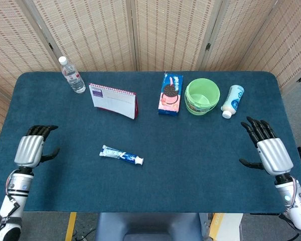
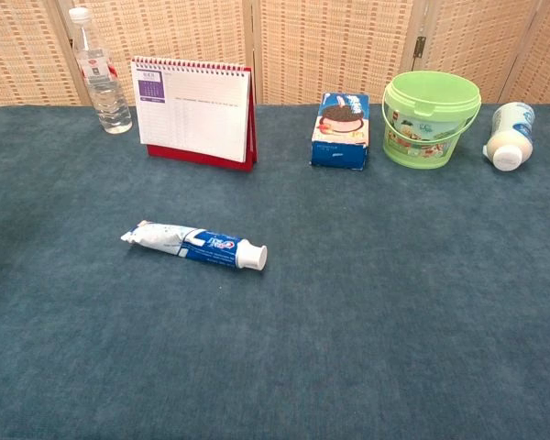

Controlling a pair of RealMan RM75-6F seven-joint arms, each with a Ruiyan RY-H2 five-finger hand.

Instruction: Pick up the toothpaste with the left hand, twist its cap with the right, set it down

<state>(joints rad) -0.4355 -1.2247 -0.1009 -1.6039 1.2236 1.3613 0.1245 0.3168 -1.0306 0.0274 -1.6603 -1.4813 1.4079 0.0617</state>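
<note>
The toothpaste tube (image 1: pixel 121 155) (image 2: pixel 195 245) lies flat on the blue tablecloth, white cap pointing right, with nothing touching it. My left hand (image 1: pixel 31 147) hovers far off at the table's left edge, fingers spread and empty. At the right edge my right hand (image 1: pixel 269 151) is likewise spread and holds nothing. Neither hand shows clearly in the chest view; only a dark sliver sits at its left border.
Along the back stand a water bottle (image 1: pixel 72 75), a desk calendar (image 1: pixel 113 100), a cookie box (image 1: pixel 170 94), a green bucket (image 1: pixel 202 96) and a white bottle (image 1: pixel 232 100) lying on its side. The blue table (image 1: pixel 190 165) fills only part of the view.
</note>
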